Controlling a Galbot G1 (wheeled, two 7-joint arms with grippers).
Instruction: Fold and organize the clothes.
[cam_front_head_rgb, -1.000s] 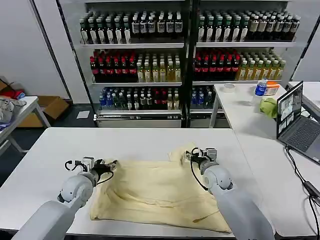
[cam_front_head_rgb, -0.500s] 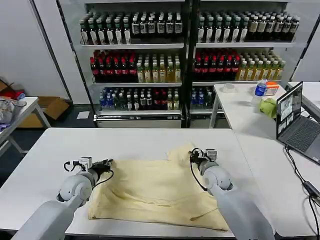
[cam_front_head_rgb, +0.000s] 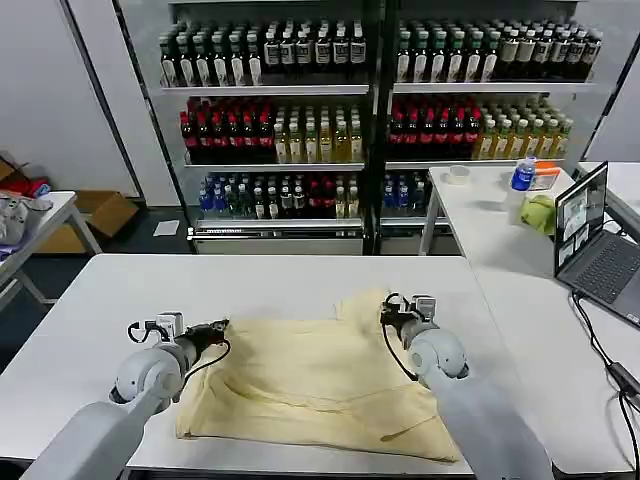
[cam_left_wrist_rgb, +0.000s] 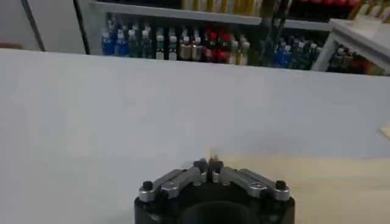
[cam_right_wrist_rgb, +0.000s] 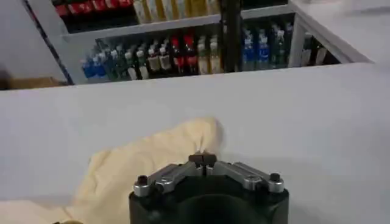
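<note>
Both arms were light grey, smooth rounded shells with ball-like wrist joints. Left gripper (cam_front_head_rgb: 216, 329) and right gripper (cam_front_head_rgb: 387, 313) looked the same build: black round body, silver-grey metal linkage bars running to the fingertips, black round-headed screws at the outer pivots. Thin black cable looped from each wrist along the forearm. Small pale box-shaped module with dark fittings sat on each wrist.
</note>
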